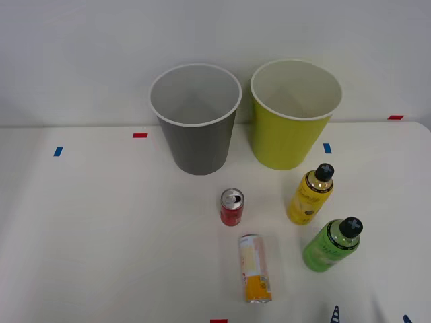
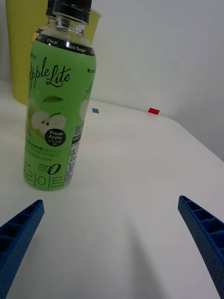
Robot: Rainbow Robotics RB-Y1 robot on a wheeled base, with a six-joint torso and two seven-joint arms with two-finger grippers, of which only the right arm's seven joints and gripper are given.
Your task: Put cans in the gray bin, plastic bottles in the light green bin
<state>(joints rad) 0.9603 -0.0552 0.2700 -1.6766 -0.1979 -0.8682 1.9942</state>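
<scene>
The gray bin [image 1: 199, 145] and the light green bin [image 1: 286, 138] stand side by side at the back of the table. In front of them a short red can [image 1: 231, 207] stands upright, and a slim cream-and-orange can [image 1: 254, 268] appears to lie on its side. To the right stand a yellow plastic bottle [image 1: 310, 196] and a green plastic bottle [image 1: 330, 245], both black-capped. My right gripper [image 1: 371, 316] is at the front edge, just right of and nearer than the green bottle. In the wrist view the gripper [image 2: 111, 201] is open, with the green bottle [image 2: 53, 117] ahead of one finger and the light green bin [image 2: 16, 56] behind it.
Small tape marks dot the white table: red [image 1: 140, 135] and blue [image 1: 58, 151] at the left, blue [image 1: 327, 148] and red [image 1: 395, 117] at the right. The table's right edge [image 1: 425, 145] runs well away from the bottles. A pale wall rises behind the bins.
</scene>
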